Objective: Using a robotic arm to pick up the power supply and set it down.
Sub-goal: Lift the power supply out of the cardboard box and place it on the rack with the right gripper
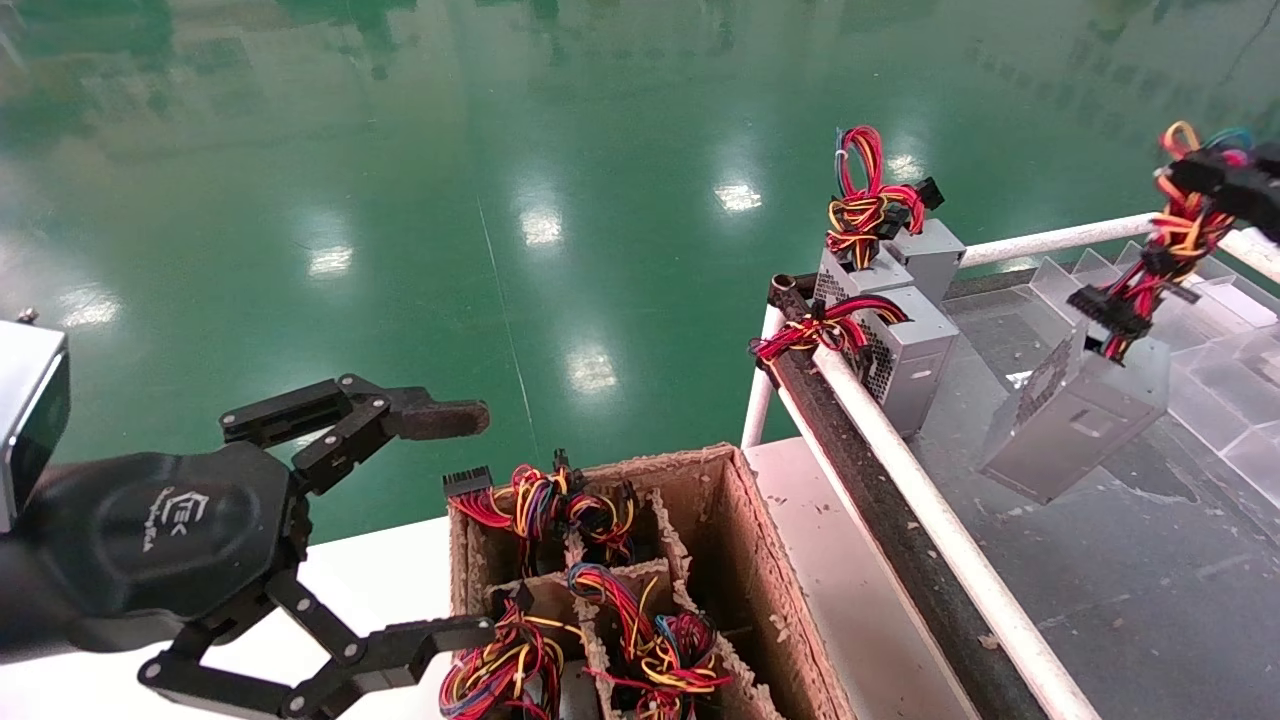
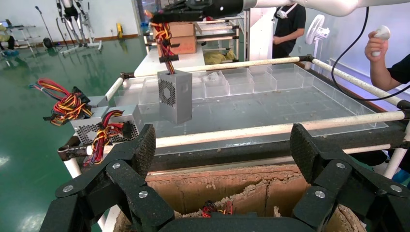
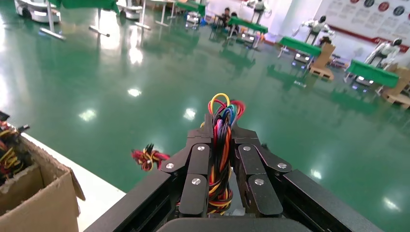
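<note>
Power supply (image 1: 1075, 420) tilted, wires (image 1: 1165, 255) up in right pincer (image 3: 221, 166).

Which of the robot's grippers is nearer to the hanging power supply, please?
Right. The right gripper holds the power supply by its wires; the left gripper is open above the cardboard box.

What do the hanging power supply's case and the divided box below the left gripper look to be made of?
Power supply, hung by its wires from the right gripper: dull grey sheet metal, likely steel; perforated vent side. Divided box: brown corrugated cardboard, edges frayed and crumbling.
</note>
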Action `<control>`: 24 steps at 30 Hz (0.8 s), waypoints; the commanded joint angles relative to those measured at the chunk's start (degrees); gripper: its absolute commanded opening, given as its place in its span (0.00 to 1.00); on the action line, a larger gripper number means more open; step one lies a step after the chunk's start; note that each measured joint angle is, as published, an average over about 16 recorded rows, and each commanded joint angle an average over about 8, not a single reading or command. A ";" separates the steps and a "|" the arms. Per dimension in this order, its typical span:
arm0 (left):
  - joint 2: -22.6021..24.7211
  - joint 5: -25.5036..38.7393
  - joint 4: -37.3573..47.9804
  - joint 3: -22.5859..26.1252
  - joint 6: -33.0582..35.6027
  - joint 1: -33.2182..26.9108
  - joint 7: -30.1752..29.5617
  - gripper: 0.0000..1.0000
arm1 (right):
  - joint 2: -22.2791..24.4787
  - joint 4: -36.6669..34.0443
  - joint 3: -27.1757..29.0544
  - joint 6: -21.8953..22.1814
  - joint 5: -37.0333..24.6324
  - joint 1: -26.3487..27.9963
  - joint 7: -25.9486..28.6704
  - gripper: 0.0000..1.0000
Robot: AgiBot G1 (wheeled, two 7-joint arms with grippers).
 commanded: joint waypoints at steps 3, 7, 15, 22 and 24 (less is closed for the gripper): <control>0.00 0.00 0.00 0.00 0.00 0.00 0.00 1.00 | -1.54 -3.16 -1.36 -0.02 -2.26 2.06 -1.54 0.00; 0.00 0.00 0.00 0.01 0.00 0.00 0.00 1.00 | -3.48 -6.27 -2.26 0.60 -3.73 4.02 -2.92 0.00; -0.01 -0.01 0.00 0.01 -0.01 0.00 0.01 1.00 | -6.78 -11.32 -3.67 2.58 -6.18 8.33 -5.50 0.00; -0.01 -0.01 0.00 0.02 -0.01 0.00 0.01 1.00 | -9.35 -14.54 -4.89 5.40 -8.24 11.35 -7.55 0.00; -0.01 -0.01 0.00 0.02 -0.01 -0.01 0.01 1.00 | -10.22 -15.43 -5.27 7.05 -8.90 12.05 -8.09 0.00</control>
